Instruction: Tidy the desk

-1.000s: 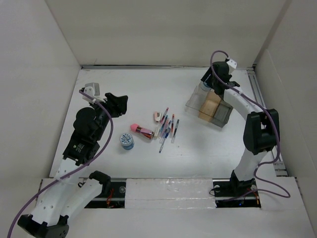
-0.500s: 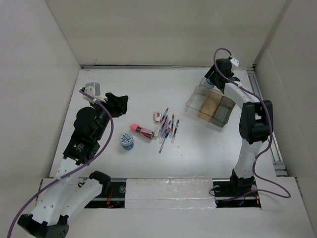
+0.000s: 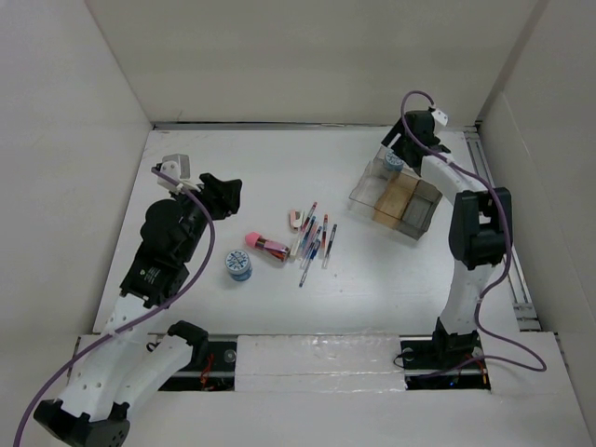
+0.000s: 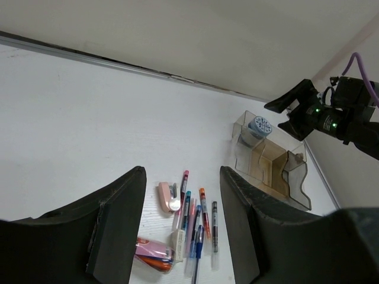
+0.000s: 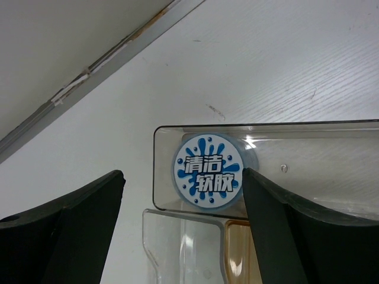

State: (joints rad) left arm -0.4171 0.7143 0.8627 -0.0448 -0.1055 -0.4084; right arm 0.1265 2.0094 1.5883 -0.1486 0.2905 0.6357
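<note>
Top view, bench: the bench (image 3: pixel 279 168) fills the middle of the frame and lies beneath both arms.
Top view, right jaws: wide apart and holding nothing, at the upper right over the far end of the clear box (image 3: pixel 410 214), where a blue-lidded tub (image 3: pixel 394 161) sits.
Top view, left jaws: narrowly parted and empty, left of centre, above the bench.
Top view, relation: the pens (image 3: pixel 314 240) and a second tub (image 3: pixel 239 265) lie loose at mid-frame, to the lower right of the left jaws. We judge the left arm (image 3: pixel 168 247) nearer. The pens' long axes run roughly bottom to top.
Left wrist view: the pens (image 4: pixel 198 216) show at bottom centre, between the fingers (image 4: pixel 115 225), with the bench (image 4: pixel 89 118) well below them.
Right wrist view: the blue-lidded tub (image 5: pixel 208 171) sits mid-frame inside the clear box (image 5: pixel 308 154), below the spread fingers (image 5: pixel 65 225) and touching neither.
</note>
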